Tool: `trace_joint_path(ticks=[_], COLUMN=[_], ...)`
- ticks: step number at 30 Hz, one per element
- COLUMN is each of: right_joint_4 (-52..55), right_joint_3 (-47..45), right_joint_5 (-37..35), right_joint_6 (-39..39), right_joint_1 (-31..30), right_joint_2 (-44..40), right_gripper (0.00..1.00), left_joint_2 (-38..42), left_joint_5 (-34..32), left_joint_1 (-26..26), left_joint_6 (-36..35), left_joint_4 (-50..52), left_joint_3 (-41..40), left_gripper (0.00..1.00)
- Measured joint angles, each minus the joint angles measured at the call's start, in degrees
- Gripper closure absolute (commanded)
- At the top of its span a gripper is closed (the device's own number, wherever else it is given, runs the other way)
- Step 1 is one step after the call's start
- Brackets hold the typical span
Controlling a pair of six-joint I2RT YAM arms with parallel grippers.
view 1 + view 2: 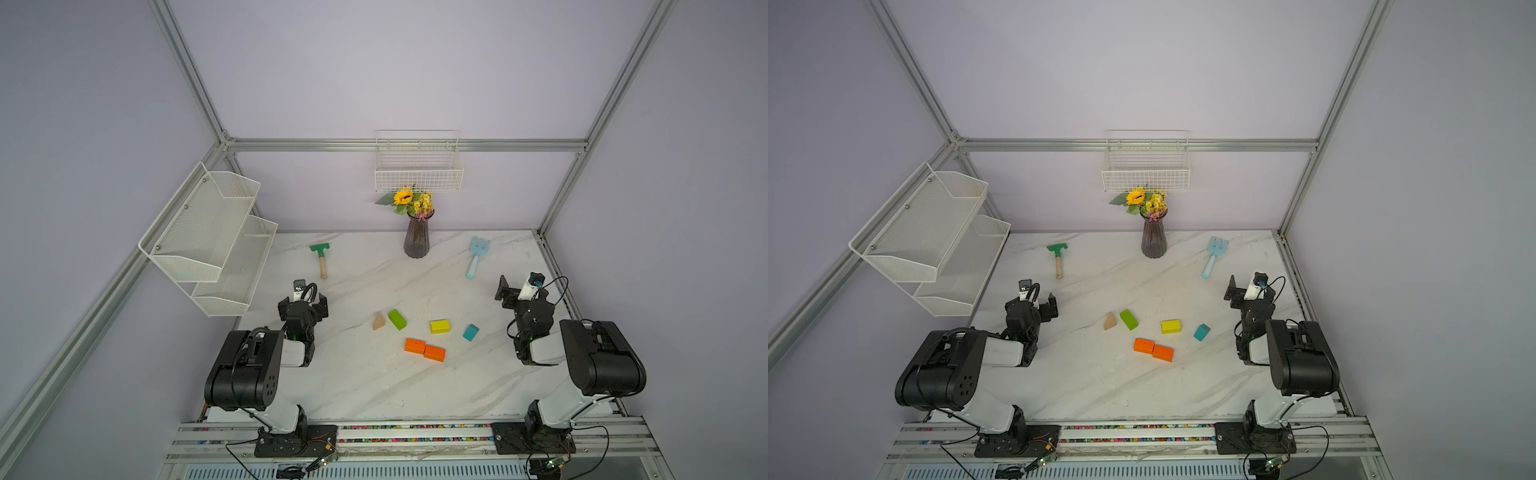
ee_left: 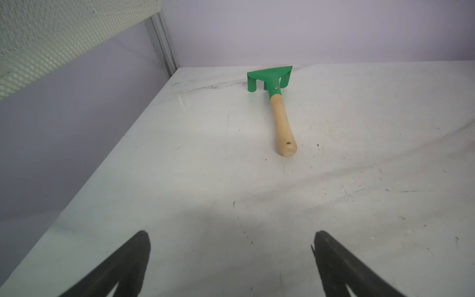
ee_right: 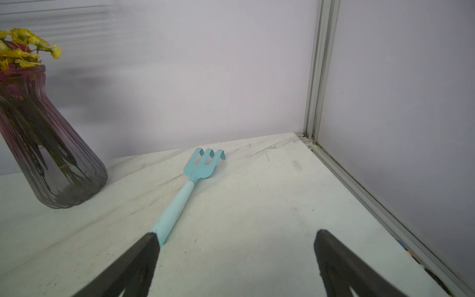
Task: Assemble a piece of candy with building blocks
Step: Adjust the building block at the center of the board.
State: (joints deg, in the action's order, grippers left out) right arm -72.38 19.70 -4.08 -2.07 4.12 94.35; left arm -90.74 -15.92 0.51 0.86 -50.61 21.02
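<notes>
Left end effector (image 2: 230, 232) and right end effector (image 3: 235, 232) open, empty; fork (image 3: 180, 200) handle end behind right fingertip (image 3: 146, 246).

lilac walls (image 1: 415, 62), marble tabletop (image 1: 374, 386), aluminium frame (image 1: 311, 144), white wire basket (image 1: 419, 180)

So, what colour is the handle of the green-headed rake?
Light natural wood, pale tan. The rake handle shows best in the left wrist view.

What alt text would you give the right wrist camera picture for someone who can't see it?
A light blue toy fork lies on a white marbled table, its handle end hidden behind one of the two wide-apart black fingers of the right end effector. A purple glass vase of yellow flowers stands nearby.
</notes>
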Motion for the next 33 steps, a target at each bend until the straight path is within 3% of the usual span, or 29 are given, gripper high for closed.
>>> trace_joint_path(ticks=[22,24,29,33], right_joint_4=[2.12,8.00,27.50,37.09], right_joint_3=[0.02,1.01,12.07,20.96], right_joint_5=[0.04,-0.57,-1.29,0.35], right_joint_6=[0.00,-0.46,-5.49,-12.31], right_joint_1=[0.00,0.00,0.00,0.00], right_joint_2=[-1.64,-6.12,-24.11,-33.55], right_gripper=[0.02,0.02,0.03,0.03], left_joint_2=[1.05,4.09,14.97,24.26], left_joint_5=[-0.83,-2.89,-7.28,-1.53], left_joint_1=[0.00,0.00,-0.24,-1.27], left_joint_6=[0.11,0.94,6.34,8.33], left_joint_4=[2.78,11.30,34.84,41.97], left_joint_3=[0.61,4.02,23.69,33.42], left_gripper=[0.00,0.00,0.00,0.00])
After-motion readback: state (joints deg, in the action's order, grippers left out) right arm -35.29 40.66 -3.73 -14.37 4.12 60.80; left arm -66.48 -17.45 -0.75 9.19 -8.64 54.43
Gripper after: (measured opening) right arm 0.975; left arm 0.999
